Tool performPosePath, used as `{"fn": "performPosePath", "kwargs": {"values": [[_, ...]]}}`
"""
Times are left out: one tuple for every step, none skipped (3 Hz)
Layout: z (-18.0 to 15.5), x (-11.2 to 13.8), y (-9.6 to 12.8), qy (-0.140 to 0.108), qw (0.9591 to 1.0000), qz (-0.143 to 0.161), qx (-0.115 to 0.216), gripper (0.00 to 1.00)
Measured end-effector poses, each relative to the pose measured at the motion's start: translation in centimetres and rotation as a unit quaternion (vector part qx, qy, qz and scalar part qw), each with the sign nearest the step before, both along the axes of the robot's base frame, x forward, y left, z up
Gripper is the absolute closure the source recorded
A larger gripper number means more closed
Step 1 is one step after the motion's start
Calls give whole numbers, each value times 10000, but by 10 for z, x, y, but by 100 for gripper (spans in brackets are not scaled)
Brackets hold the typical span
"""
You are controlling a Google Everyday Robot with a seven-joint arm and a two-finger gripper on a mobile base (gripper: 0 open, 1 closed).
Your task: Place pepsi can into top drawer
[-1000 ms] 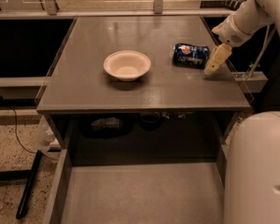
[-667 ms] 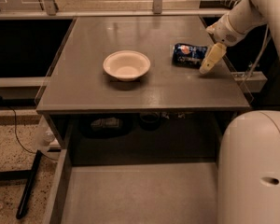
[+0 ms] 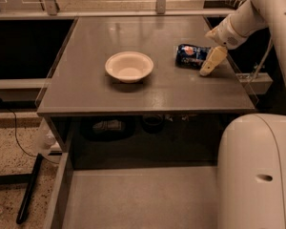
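Observation:
The pepsi can (image 3: 189, 56) lies on its side on the right part of the grey tabletop (image 3: 148, 85), logo facing up. My gripper (image 3: 210, 63) reaches down from the upper right and sits right against the can's right end, one pale finger (image 3: 213, 60) showing in front of it. The top drawer (image 3: 138, 199) is pulled out below the tabletop's front edge, with a flat grey bottom and low side walls, and nothing in it.
A white bowl (image 3: 129, 66) stands on the tabletop left of the can. The robot's white body (image 3: 257, 171) fills the lower right corner and covers the drawer's right side. Dark objects sit on a shelf (image 3: 128, 125) under the tabletop.
The gripper has edged left and a little lower toward the can's right end. The can and the bowl have not moved.

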State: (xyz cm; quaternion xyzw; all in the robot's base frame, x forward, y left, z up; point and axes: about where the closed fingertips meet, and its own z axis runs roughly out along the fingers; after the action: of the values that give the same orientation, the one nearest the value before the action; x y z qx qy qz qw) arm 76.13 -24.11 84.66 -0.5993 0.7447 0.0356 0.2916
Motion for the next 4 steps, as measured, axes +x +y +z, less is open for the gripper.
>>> {"fn": "performPosePath", "kwargs": {"values": [[0, 0, 0, 0, 10000, 0, 0, 37], [0, 0, 0, 0, 10000, 0, 0, 60], [0, 0, 0, 0, 10000, 0, 0, 82], [0, 0, 0, 1, 10000, 0, 0, 100]]}}
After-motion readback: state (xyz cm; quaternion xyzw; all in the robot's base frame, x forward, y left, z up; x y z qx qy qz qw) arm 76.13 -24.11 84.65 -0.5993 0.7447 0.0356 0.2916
